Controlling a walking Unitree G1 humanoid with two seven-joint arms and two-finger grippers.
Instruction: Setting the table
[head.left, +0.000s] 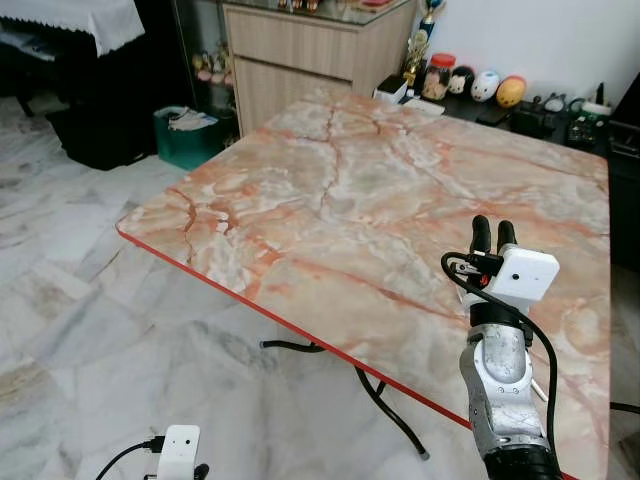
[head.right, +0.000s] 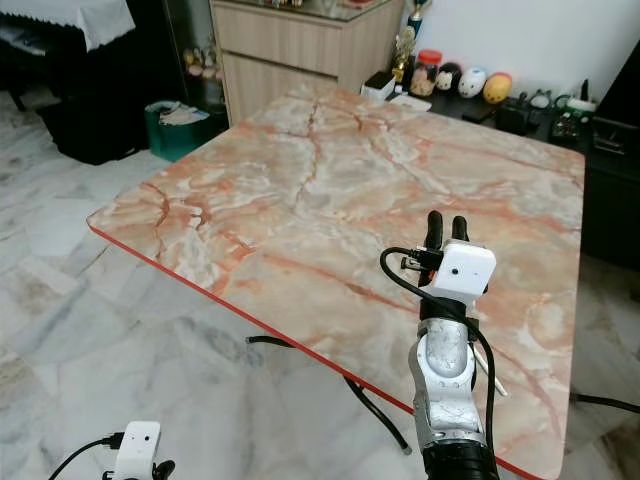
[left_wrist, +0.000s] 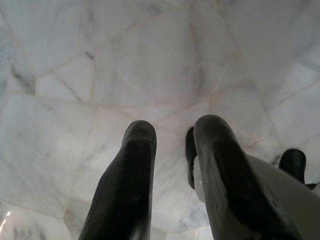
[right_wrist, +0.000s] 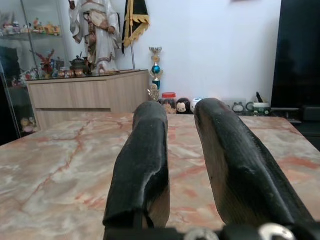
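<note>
**Right arm raised over a marble table with a thin white utensil on it**

The robot stands at the near corner of a pink-veined marble table with a red edge and black folding legs. Its top shows no plate or cup, only a thin white piece of what looks like cutlery, partly hidden behind the right arm; that fits a table waiting to be laid as well as one where the other items are somewhere out of sight, and this moment cannot tell which.

The right gripper is held up above the near side of the tabletop, its 2 black fingers pointing away from the robot across the slab. In the right wrist view the fingers stand a little apart with a narrow gap between them and nothing in it. The arm seems held this way so that its wrist camera looks level along the surface.

The left gripper hangs low beside the robot, off the table, pointing down at the grey-white marble floor. Its 2 fingers are also slightly apart and hold nothing; it looks idle.

Behind the far edge stands a wooden sideboard, and along the wall a low shelf carries a red-lidded jar and a row of small round figurines. A teal bin sits on the floor near the sideboard.
</note>
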